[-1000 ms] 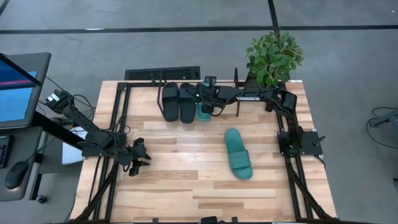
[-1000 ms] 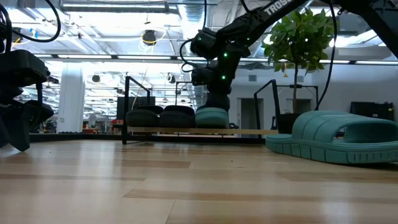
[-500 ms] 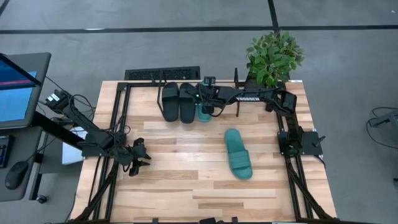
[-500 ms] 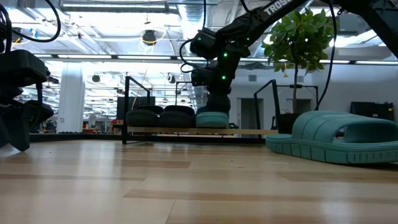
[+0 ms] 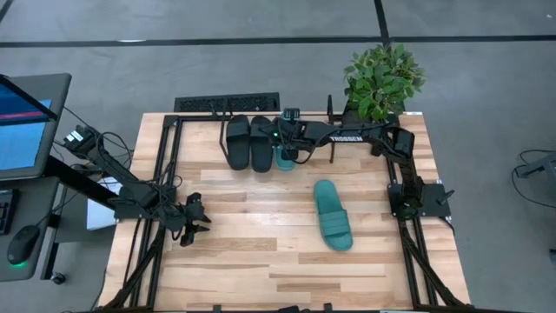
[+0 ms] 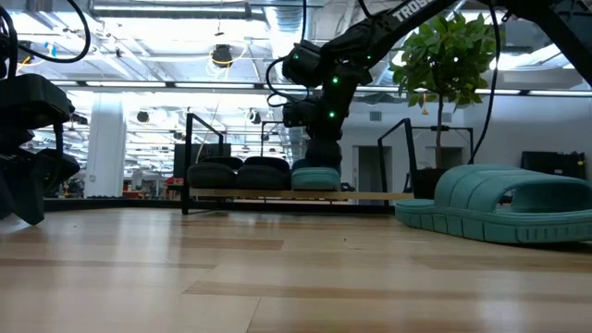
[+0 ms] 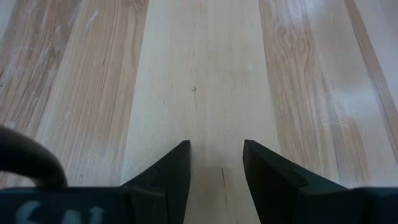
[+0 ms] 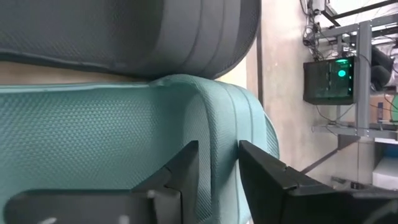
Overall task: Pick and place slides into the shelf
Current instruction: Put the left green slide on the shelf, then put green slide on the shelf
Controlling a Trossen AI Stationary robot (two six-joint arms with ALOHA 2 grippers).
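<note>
Lying in the upper middle of the high view, on the shelf (image 5: 261,148): two black slides (image 5: 249,142) side by side, long axes running up-down in frame, and one teal slide on the shelf (image 5: 284,159) just to their right, same alignment, mostly hidden under the right gripper (image 5: 287,149). Seen level in the low view: shelf (image 6: 277,195) across the middle, black pair (image 6: 239,173) left, teal one (image 6: 314,175) third in row, right gripper (image 6: 324,153) directly above it. Right wrist view: teal strap (image 8: 217,143) standing in the gap between the two dark fingers (image 8: 183,168), jaws set a little apart around it, neither pad clearly pressing; black slide (image 8: 130,37) touching alongside. Second teal slide, loose (image 5: 333,214), lying on bare table (image 5: 261,261) centre-right, long axis near vertical, tilted slightly; large at right edge in the low view (image 6: 499,213). Potted plant (image 5: 382,80) at upper right corner of table, just beside the shelf's right end. Left gripper (image 5: 193,217) idle at lower left, well apart from all slides, fingers (image 7: 171,171) spread over bare wood. Keyboard (image 5: 228,103) beyond the table's top edge; monitor (image 5: 26,122) at far left.
</note>
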